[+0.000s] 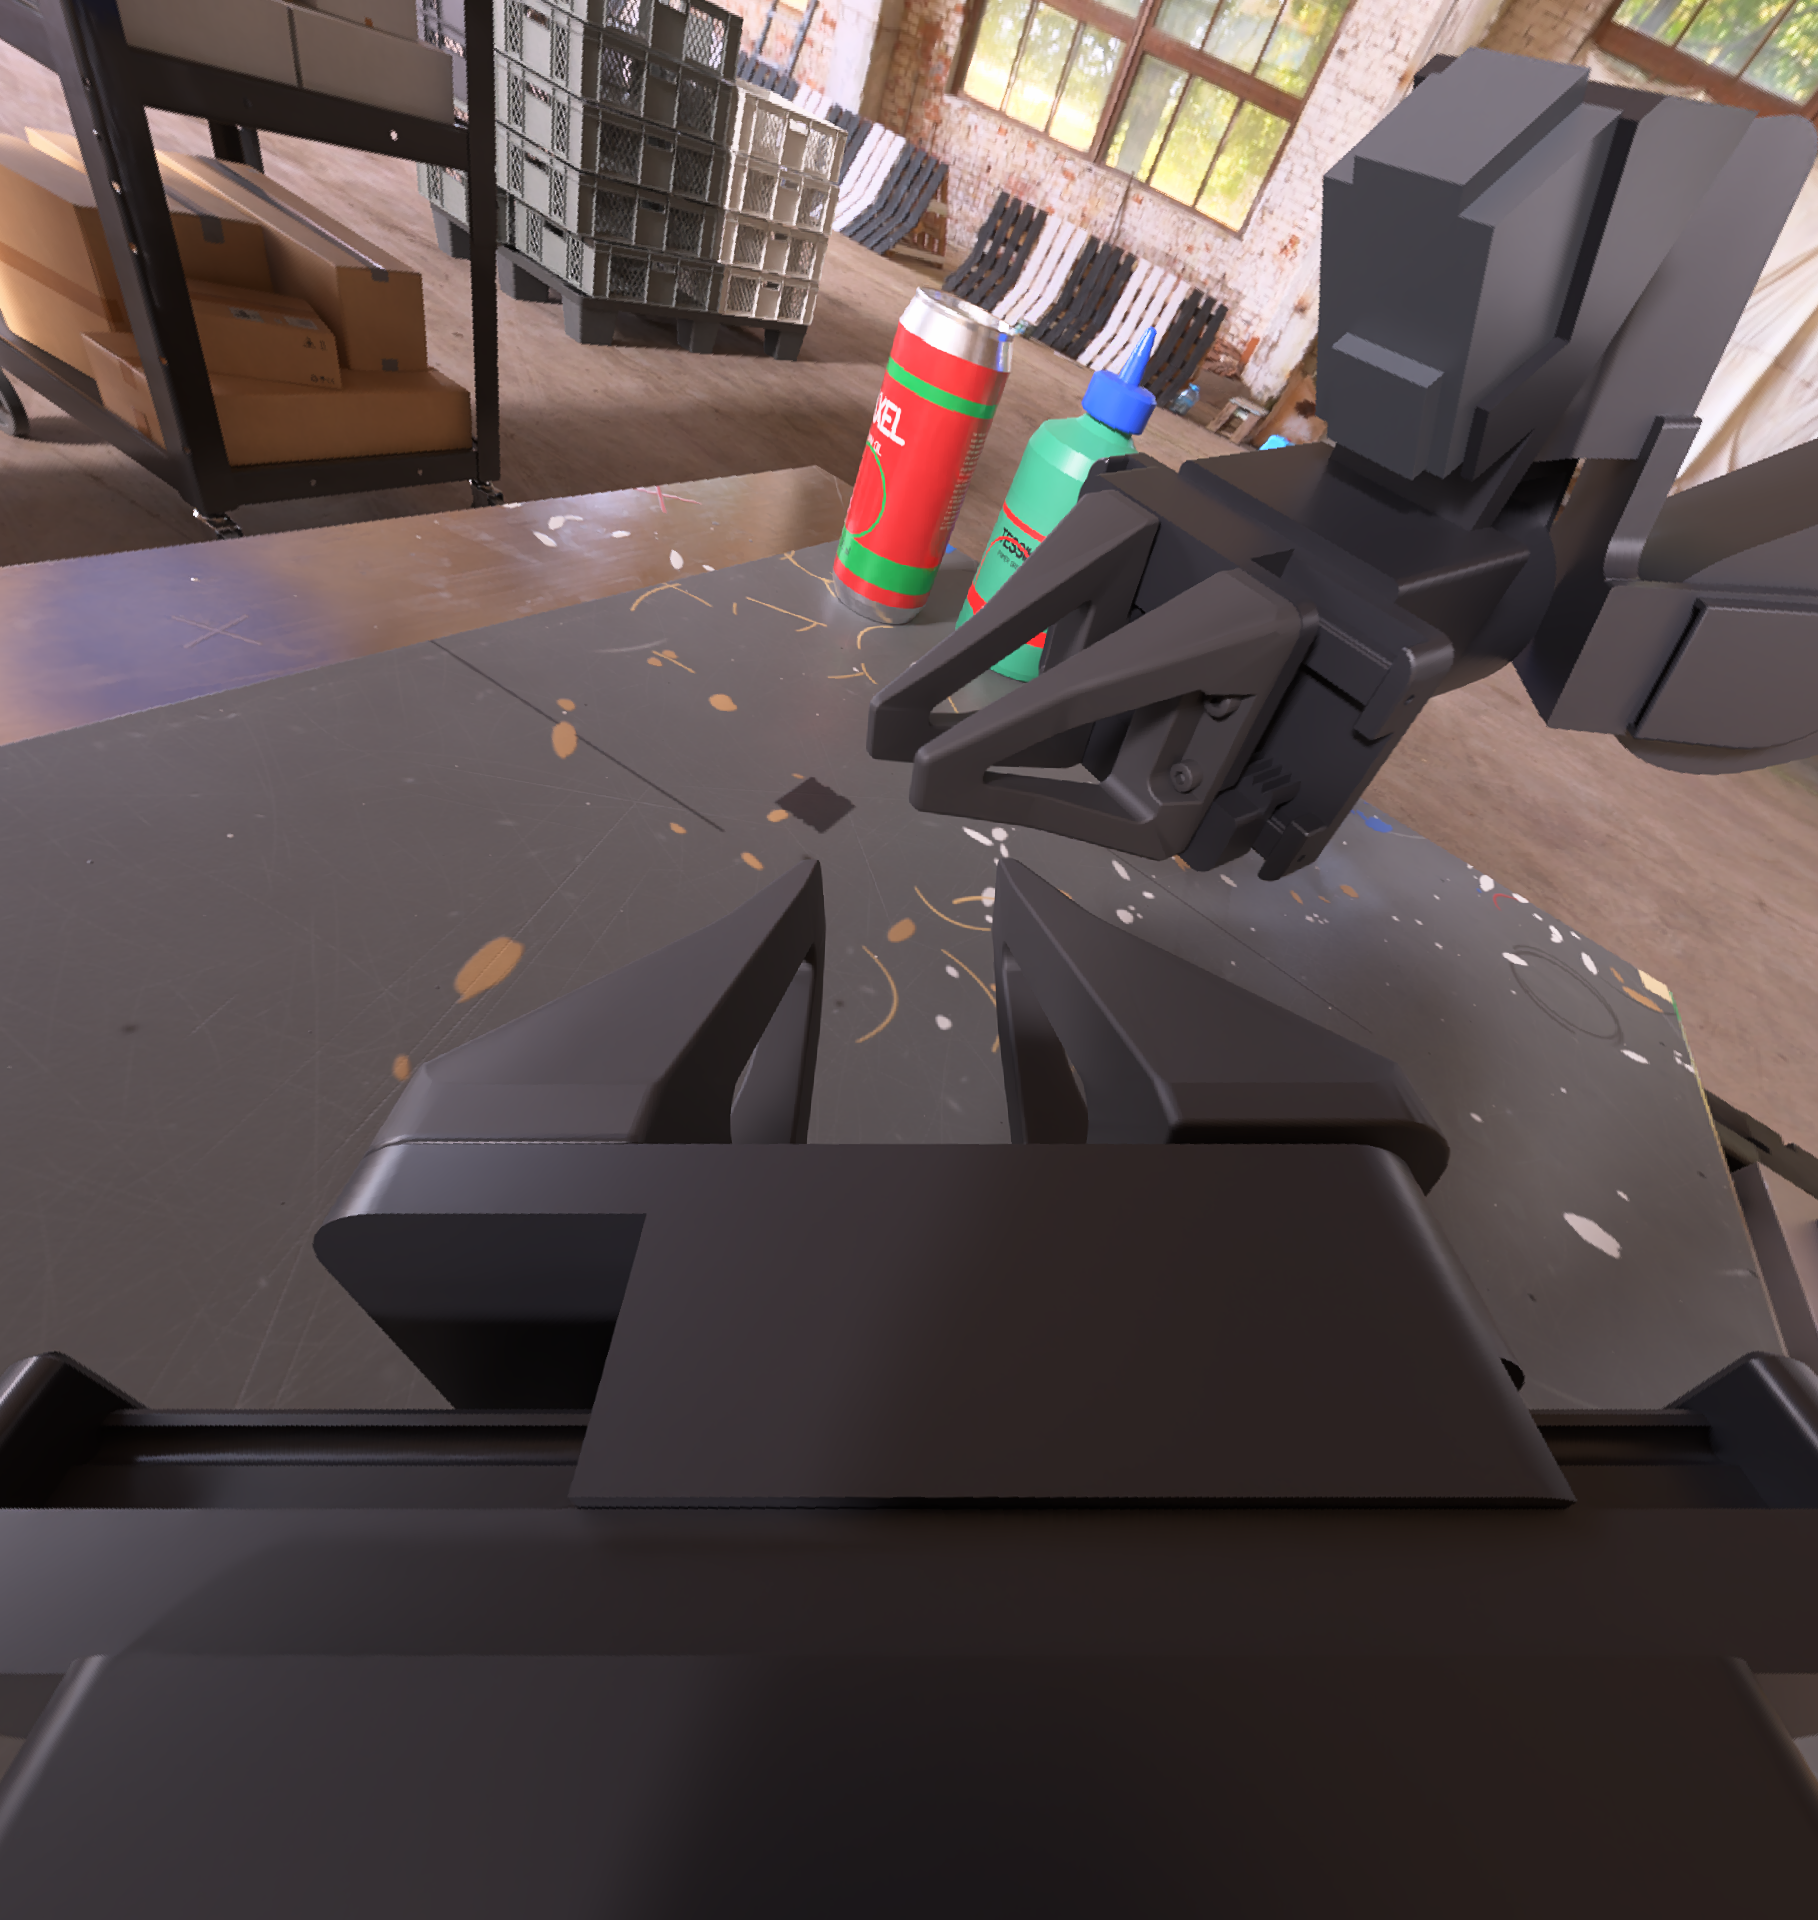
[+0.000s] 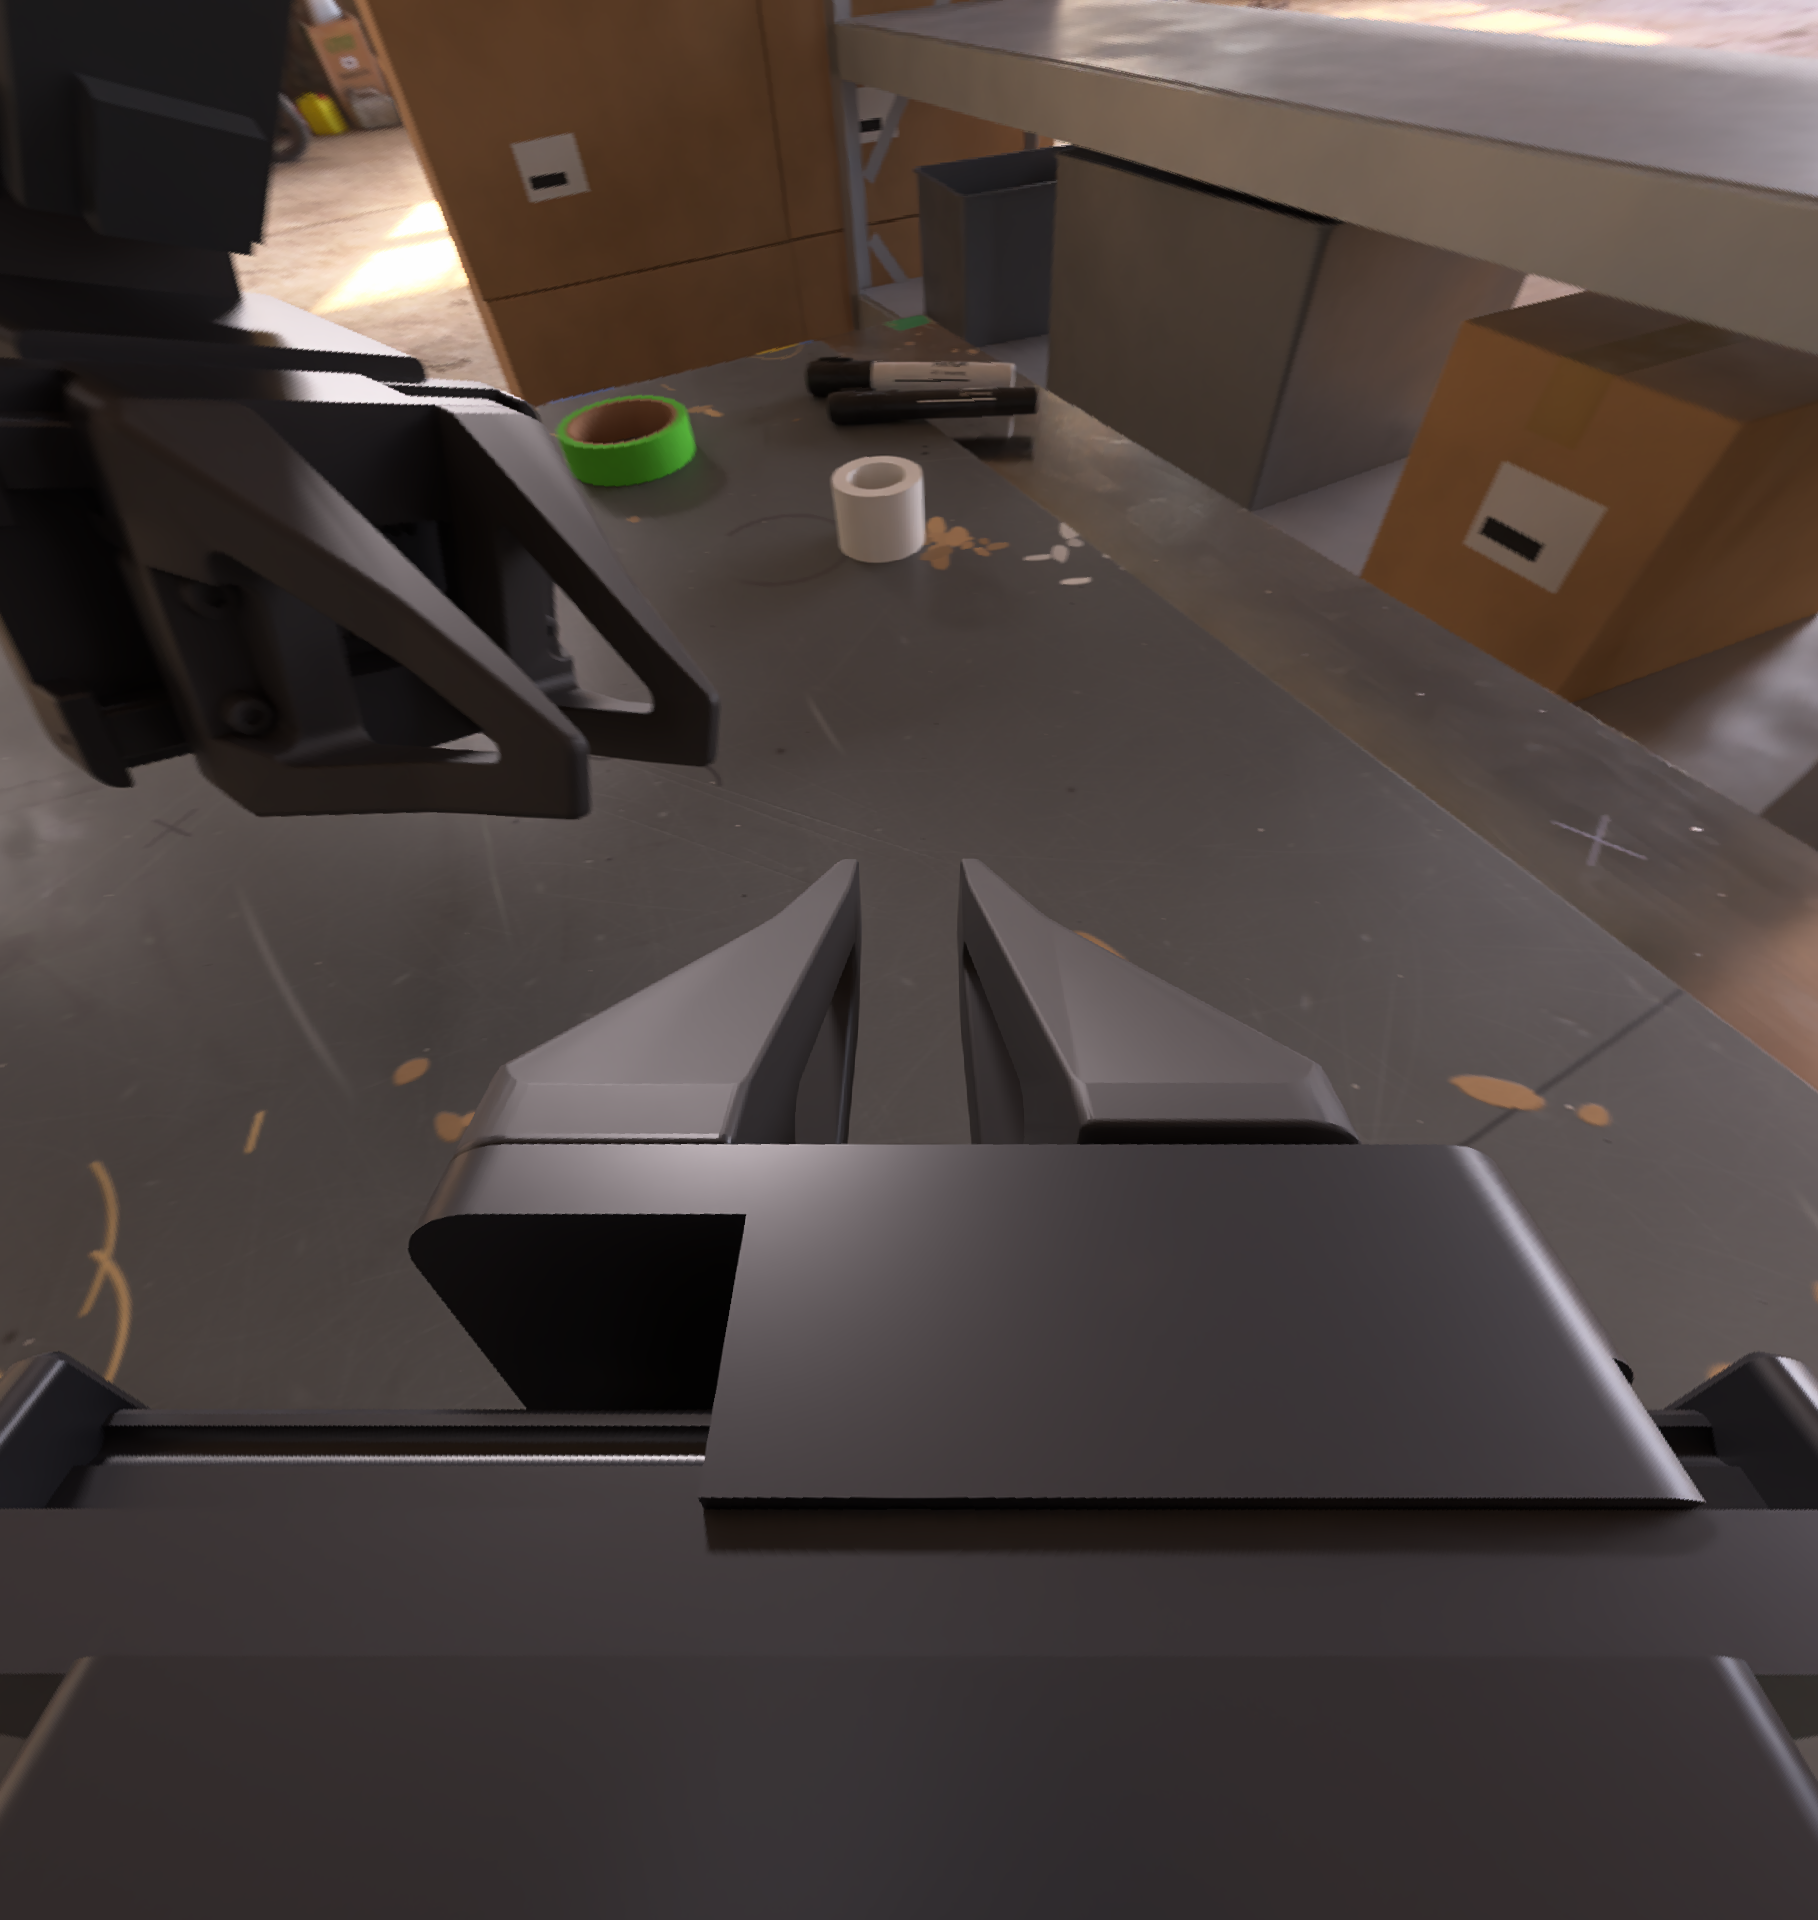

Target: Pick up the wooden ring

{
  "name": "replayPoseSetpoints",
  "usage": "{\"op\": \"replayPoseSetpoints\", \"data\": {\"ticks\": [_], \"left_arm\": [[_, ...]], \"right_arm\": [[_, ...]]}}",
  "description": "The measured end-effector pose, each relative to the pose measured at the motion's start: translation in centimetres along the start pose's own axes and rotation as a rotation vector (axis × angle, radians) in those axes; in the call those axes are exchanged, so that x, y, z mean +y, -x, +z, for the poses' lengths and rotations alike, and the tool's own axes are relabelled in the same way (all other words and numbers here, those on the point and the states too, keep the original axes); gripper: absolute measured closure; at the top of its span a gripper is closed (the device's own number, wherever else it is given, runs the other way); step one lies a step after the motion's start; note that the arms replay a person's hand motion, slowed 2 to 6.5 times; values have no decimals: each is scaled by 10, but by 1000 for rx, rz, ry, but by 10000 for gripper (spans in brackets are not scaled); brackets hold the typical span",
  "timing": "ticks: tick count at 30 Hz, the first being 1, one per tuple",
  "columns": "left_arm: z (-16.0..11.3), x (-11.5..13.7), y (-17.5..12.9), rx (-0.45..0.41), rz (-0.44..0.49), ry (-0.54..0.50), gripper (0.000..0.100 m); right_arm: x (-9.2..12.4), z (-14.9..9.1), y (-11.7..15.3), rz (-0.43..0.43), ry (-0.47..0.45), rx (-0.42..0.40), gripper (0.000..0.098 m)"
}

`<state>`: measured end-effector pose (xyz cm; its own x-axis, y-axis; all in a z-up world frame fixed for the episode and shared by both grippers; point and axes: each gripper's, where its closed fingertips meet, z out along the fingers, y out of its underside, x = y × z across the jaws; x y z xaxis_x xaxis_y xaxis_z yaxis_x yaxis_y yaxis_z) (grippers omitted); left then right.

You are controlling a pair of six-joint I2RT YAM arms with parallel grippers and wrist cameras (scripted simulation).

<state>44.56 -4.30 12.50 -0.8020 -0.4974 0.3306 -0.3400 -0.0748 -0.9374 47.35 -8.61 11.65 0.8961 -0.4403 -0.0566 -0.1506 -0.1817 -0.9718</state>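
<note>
**Left wrist view: both claws empty over open table; no wooden ring in sight**

Left wrist view shows the left gripper (image 1: 907, 868) above a dark grey table (image 1: 261, 883), scratched and flecked with orange and white paint. A wide bare stretch lies to its left; the far edge meets a brown metal strip (image 1: 261, 592). Near that edge stand a red can (image 1: 920, 468), upright, and just beside it a green bottle (image 1: 1056, 488) with a blue nozzle, partly hidden behind the right gripper (image 1: 900, 753). The table's right edge runs close by.

Right wrist view shows the right gripper (image 2: 910, 868) over clear surface, with the left gripper (image 2: 645, 758) near on the left. At the far end sit a green tape roll (image 2: 626, 438), a white roll (image 2: 877, 509) and two black markers (image 2: 920, 390), well apart from both claws.

Fingers are matte black, angular, tapering to points. The left claw stands moderately open, the right narrowly open; neither holds or touches anything.

The wooden ring cannot be located in either view.
</note>
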Motion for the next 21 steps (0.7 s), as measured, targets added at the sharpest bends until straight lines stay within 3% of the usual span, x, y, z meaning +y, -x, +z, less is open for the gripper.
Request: {"op": "replayPoseSetpoints", "data": {"ticks": [8,21], "left_arm": [[-3,-2,-6,2,73,-10,699],[-18,3,-29,-27,227,-89,659]], "right_arm": [[7,-5,-21,-63,4,141,814],[8,-18,-43,-294,-13,392,769]]}}
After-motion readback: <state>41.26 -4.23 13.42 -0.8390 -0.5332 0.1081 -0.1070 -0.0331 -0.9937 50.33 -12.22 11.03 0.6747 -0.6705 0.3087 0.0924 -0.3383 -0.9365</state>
